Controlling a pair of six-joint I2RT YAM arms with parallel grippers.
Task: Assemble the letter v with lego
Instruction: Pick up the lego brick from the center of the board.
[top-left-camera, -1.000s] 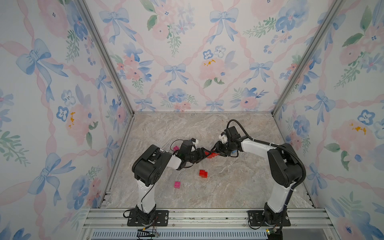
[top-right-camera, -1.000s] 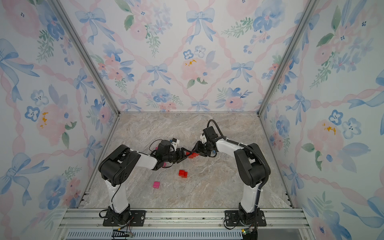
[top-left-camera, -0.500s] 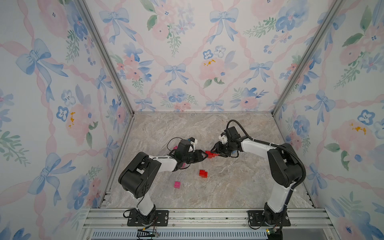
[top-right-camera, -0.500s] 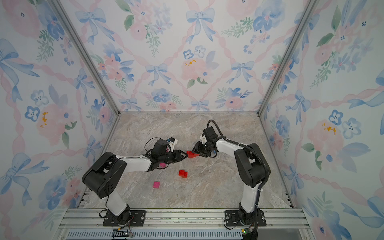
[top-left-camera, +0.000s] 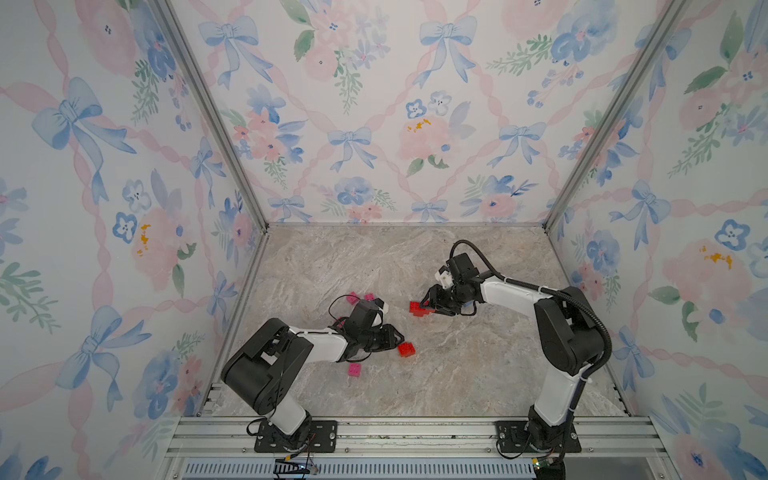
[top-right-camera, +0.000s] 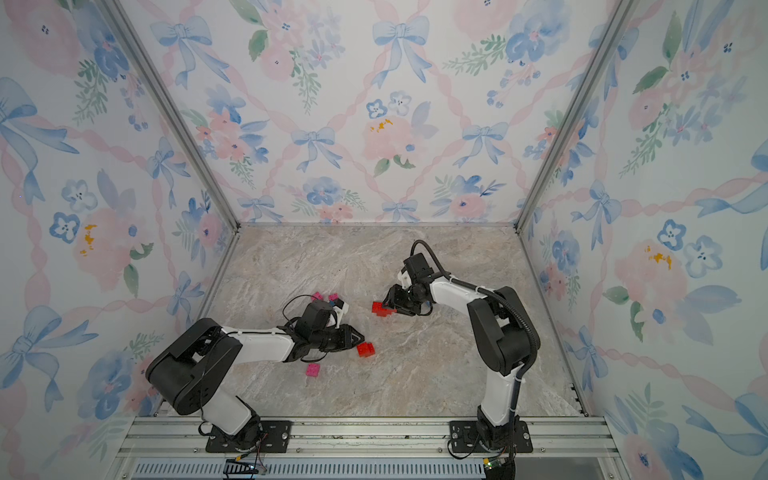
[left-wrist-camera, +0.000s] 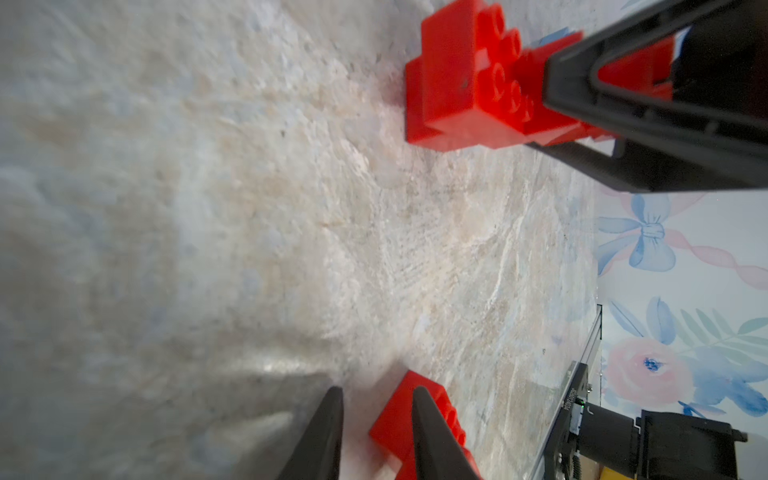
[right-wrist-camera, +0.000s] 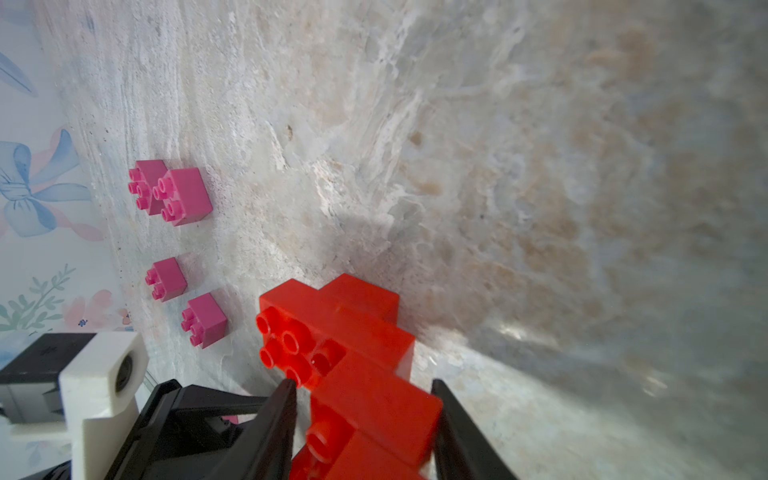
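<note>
Both top views hang high over the 6 o'clock edge and look down toward 12 o'clock, far enough back to take in the whole marble tabletop (top-left-camera: 457, 374), both arms and three walls (near-identical framing, just nudged sideways). The left wrist cam skims low over the marble, peering past the left gripper (left-wrist-camera: 376, 390) toward about 3 o'clock, while the right wrist cam looks past the right gripper (right-wrist-camera: 362, 380) toward about 9 o'clock. Both wrist views catch the red stack (left-wrist-camera: 457, 83) close up from opposite sides.
</note>
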